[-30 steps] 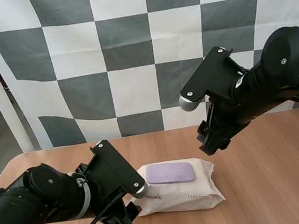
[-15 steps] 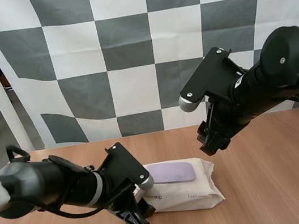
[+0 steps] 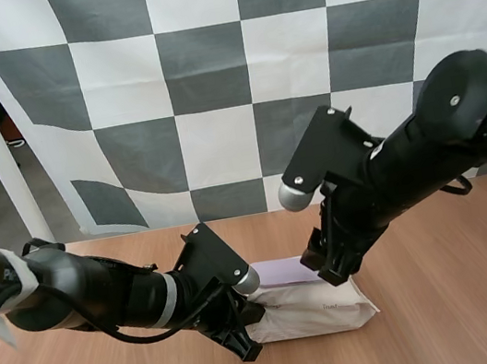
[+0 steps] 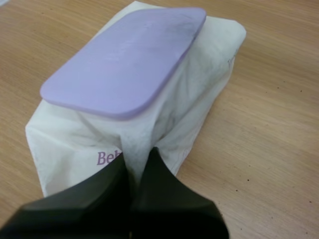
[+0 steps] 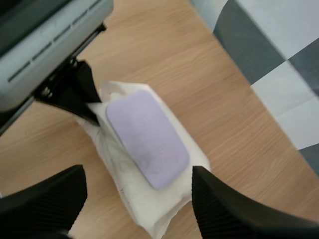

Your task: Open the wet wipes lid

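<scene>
While the lilac rounded plastic lid (image 4: 127,55) lies flat and closed, 2 arms meet at the white soft pack of wet wipes (image 3: 316,305)
Pack lies on the light wooden surface (image 3: 450,297), between the 2 arms. Left jaws are narrowed onto a fold of its white wrapper at the end just under the lid's edge, pinching the film between the tips. Right jaws stand wide apart, holding nothing, poised above the pack with the lid seen between their fingers (image 5: 234,209)

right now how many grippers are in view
2. The left gripper is at one end of the wet wipes pack, its fingers pinching the white wrapper. The right gripper hangs open above the purple lid. None seems hidden.
</scene>
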You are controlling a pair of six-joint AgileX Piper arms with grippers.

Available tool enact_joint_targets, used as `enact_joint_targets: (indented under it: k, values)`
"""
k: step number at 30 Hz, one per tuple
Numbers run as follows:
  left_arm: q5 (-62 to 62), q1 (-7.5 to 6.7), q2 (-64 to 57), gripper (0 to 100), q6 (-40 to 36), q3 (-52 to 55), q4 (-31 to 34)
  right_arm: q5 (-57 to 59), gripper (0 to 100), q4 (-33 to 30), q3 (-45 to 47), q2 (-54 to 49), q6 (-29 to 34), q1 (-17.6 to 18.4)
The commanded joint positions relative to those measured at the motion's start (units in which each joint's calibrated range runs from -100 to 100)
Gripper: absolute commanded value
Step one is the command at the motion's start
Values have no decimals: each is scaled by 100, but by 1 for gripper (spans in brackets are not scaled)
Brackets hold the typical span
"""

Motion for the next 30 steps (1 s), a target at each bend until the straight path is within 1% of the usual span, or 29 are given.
enact_joint_targets:
  k: [1,4,7,11,15,22,26,30]
  values:
    - [21,1,3,0,106,-5,-15,-26,100,-136,212,161,-280,-1]
    - [21,1,3,0,106,-5,-15,-339,100,-53,321,298,-369,-1]
    - [21,1,3,0,106,-5,-15,-397,100,147,354,421,-541,-1]
    - [261,1,3,0,106,-5,71,-526,100,320,514,628,-966,-1]
    - [278,1,3,0,106,-5,99,-1212,100,398,675,767,-1201,112]
    - [299,1,3,0,106,-5,144,-1943,100,354,710,1103,-1199,431]
    - [299,1,3,0,106,-5,155,-2151,100,331,710,1288,-1199,492]
    - [299,1,3,0,106,-5,155,-2287,100,122,710,1491,-1199,492]
